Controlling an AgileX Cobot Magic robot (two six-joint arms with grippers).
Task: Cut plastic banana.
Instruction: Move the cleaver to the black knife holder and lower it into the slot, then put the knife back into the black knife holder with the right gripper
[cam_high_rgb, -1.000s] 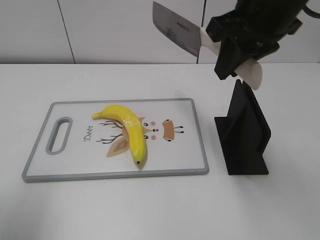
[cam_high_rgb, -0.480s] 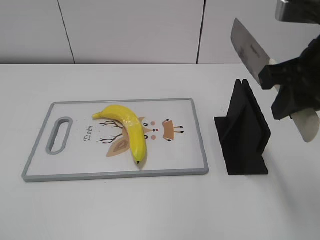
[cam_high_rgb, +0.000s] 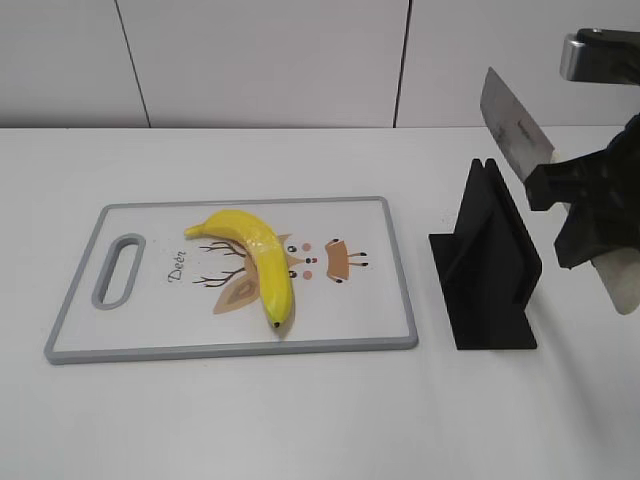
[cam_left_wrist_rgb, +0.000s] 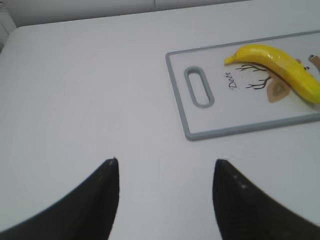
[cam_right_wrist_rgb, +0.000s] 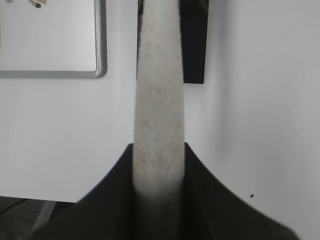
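The plastic banana (cam_high_rgb: 256, 256) is bright yellow and curved. It lies whole on the white cutting board (cam_high_rgb: 150, 320), which has a grey rim. It also shows in the left wrist view (cam_left_wrist_rgb: 280, 67). My right gripper (cam_high_rgb: 585, 210) is shut on the cream handle (cam_right_wrist_rgb: 159, 100) of a knife. The steel blade (cam_high_rgb: 512, 125) points up and left, above the black knife stand (cam_high_rgb: 488, 262). My left gripper (cam_left_wrist_rgb: 165, 165) is open and empty above bare table left of the board.
The cutting board's handle slot (cam_high_rgb: 117, 270) is at its left end. The black knife stand sits on the white table right of the board. A white wall runs behind the table.
My right gripper has carried the knife from high above the board's right end to the right and down, to just above the knife stand. The banana has not moved.
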